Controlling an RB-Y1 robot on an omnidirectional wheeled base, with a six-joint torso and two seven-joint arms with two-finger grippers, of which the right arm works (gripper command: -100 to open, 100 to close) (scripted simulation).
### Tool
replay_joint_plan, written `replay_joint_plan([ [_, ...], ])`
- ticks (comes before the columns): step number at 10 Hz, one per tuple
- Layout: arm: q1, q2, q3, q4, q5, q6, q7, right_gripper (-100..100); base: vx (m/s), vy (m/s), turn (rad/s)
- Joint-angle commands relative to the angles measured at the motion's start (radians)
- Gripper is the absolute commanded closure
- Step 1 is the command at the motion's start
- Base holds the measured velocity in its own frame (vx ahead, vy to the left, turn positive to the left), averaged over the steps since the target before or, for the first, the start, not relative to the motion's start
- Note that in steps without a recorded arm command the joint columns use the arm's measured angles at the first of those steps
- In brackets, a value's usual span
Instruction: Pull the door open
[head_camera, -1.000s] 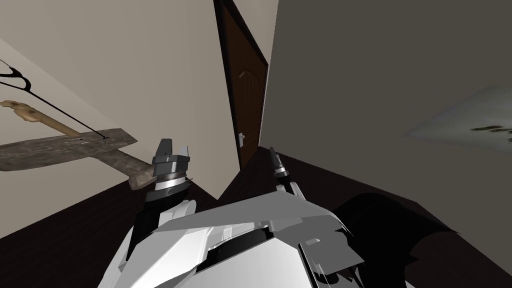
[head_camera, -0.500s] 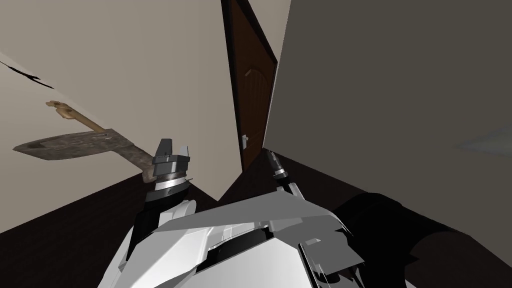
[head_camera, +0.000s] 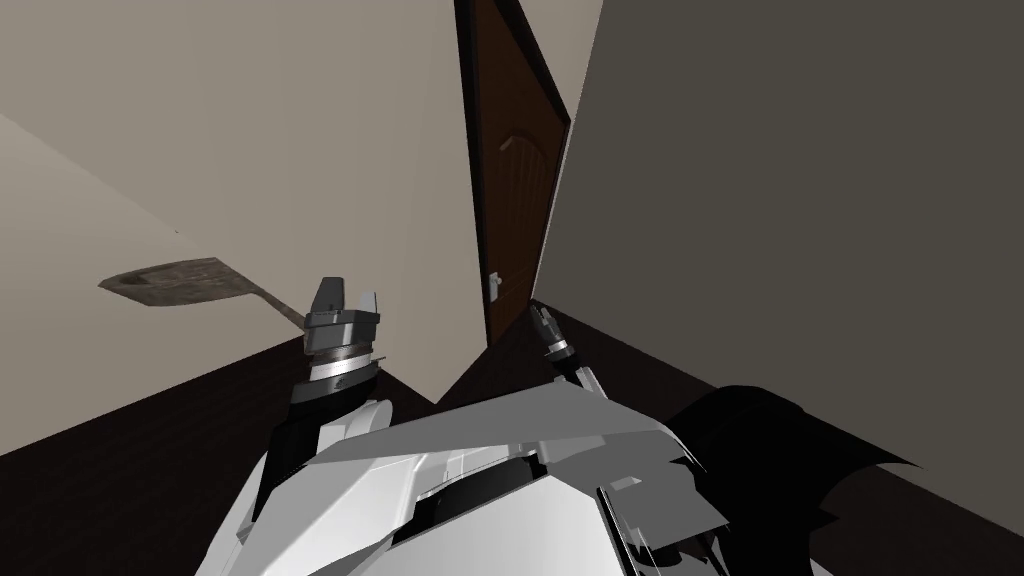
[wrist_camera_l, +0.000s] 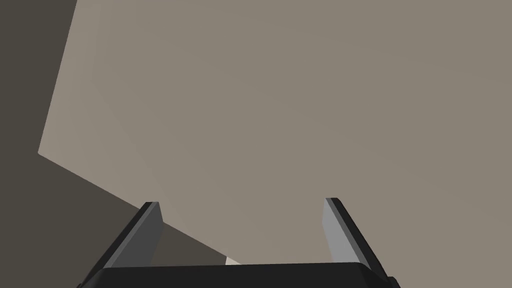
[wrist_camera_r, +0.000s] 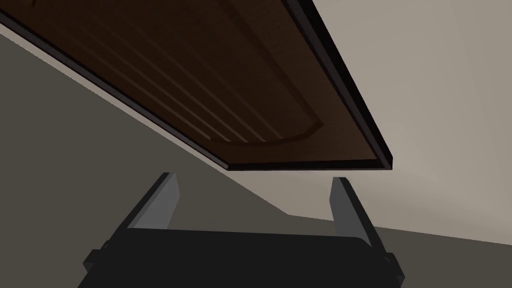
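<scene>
A dark brown panelled door (head_camera: 515, 180) stands at the end of a narrow passage, with a small white handle (head_camera: 494, 285) low on its edge beside the beige wall. My right gripper (head_camera: 541, 312) is a little short of the door, below and right of the handle, not touching it. In the right wrist view the right gripper (wrist_camera_r: 255, 176) is open and empty, and the door (wrist_camera_r: 240, 95) slants across beyond its fingers. My left gripper (head_camera: 350, 295) is raised by the beige wall; in its wrist view the left gripper (wrist_camera_l: 242, 201) is open and empty.
A beige wall (head_camera: 250, 150) runs close on the left, with a mottled brown-grey flat piece (head_camera: 180, 280) sticking out of it. A grey wall (head_camera: 800, 200) closes the right side. The floor (head_camera: 150, 440) is dark. A black area (head_camera: 760, 430) lies at lower right.
The whole head picture has shifted: I have turned, so the door sits further right and the brown piece on the left wall shows smaller. The pale panel on the right wall has left the picture.
</scene>
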Motion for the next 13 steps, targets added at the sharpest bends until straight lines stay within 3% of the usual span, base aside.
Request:
replay_joint_plan([
  [1, -0.002, 0.001, -0.006, 0.026, 0.043, -0.011, 0.031, -100, 0.100, -0.071, 0.206],
  [8, -0.003, 0.011, -0.021, 0.093, 0.171, -0.039, 0.120, -100, 0.104, -0.077, 0.163],
  [13, -0.004, 0.034, -0.035, 0.155, 0.290, -0.066, 0.202, -100, 0.104, -0.097, 0.192],
])
